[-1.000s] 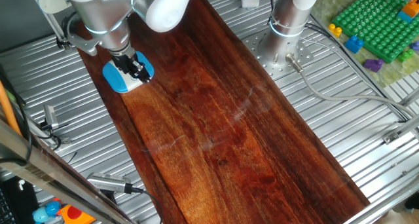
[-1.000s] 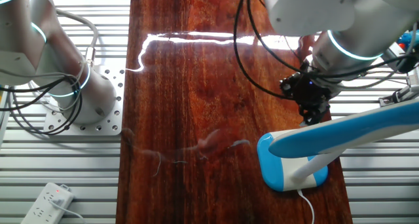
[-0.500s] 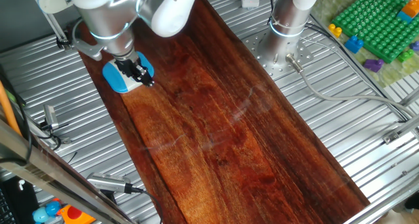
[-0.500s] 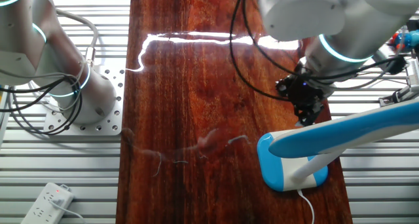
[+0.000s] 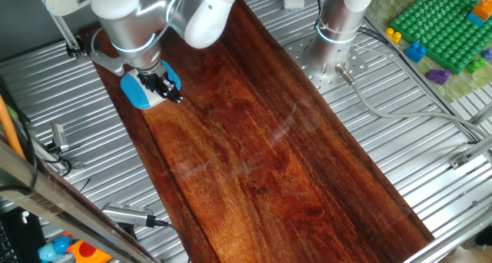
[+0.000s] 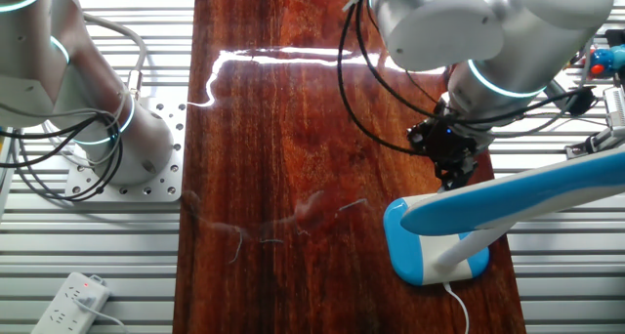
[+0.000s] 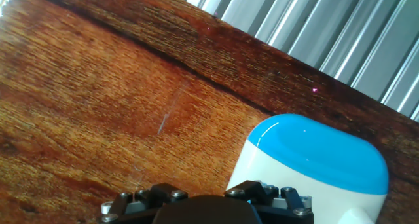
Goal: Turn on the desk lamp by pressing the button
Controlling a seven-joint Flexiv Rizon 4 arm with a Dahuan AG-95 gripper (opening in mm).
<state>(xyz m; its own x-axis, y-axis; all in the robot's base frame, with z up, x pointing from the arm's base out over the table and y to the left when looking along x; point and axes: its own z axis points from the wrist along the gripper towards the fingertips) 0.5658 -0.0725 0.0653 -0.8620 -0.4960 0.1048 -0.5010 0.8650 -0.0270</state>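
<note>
desk lamp [image 6: 439, 244] on wooden board [image 6: 293, 158]

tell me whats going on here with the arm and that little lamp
A robot arm has brought its gripper down beside the desk lamp at the edge of the wooden board. The hand view shows the lamp's blue-rimmed white base just ahead. The lamp does not look lit, and the button is not visible.

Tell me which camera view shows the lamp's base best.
The hand view: the base fills the lower right, its blue rim and white face close and sharp. The other fixed view shows it smaller, partly under the lamp head. One fixed view shows it partly hidden under the gripper.
</note>
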